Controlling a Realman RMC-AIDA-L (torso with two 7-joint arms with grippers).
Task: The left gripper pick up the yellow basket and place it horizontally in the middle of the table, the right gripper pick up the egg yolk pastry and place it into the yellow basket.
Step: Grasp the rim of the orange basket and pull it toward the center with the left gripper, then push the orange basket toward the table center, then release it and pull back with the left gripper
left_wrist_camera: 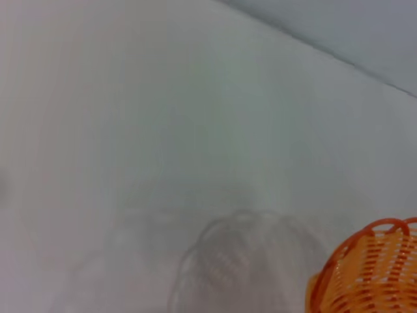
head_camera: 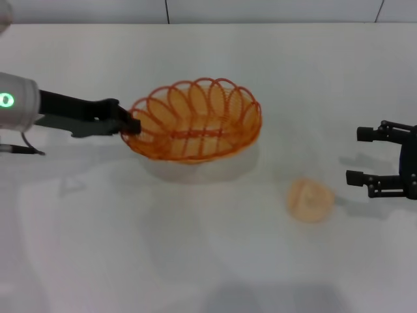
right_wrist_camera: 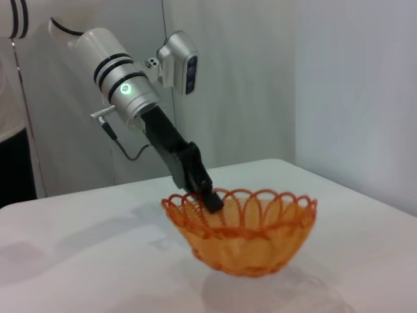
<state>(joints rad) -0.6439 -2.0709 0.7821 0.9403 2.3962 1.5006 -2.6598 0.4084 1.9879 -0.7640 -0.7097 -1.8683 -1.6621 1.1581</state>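
- One egg yolk pastry [head_camera: 311, 200] lies nearest the robot on the white tabletop [head_camera: 195, 261], a small pale dome by itself on the right half, outside the basket and touching nothing.
- Just beyond it and to the right, the right gripper [head_camera: 362, 155] hangs at the right edge of the head view; its jaws are spread wide with nothing between them, near the pastry but apart from it.
- Farther back, around the middle of the tabletop and a little to the left, is the yellow basket [head_camera: 195, 120], an oval of orange woven wire with a looped, scalloped rim, its long side running left to right.
- In the right wrist view the basket [right_wrist_camera: 244, 228] stands mouth up, its rim roughly level, with a faint shadow below it; whether its base touches the tabletop or hangs just above it cannot be told.
- Nothing is inside the basket; only its own wire weave shows through the walls.
- The left gripper [head_camera: 130, 125] reaches in from the left, its jaws clamped on the basket's left rim loops; the right wrist view shows the gripper [right_wrist_camera: 212, 199] coming down at a slant onto that rim.
- The left wrist view catches only a corner of the basket [left_wrist_camera: 371, 274] over bare tabletop.
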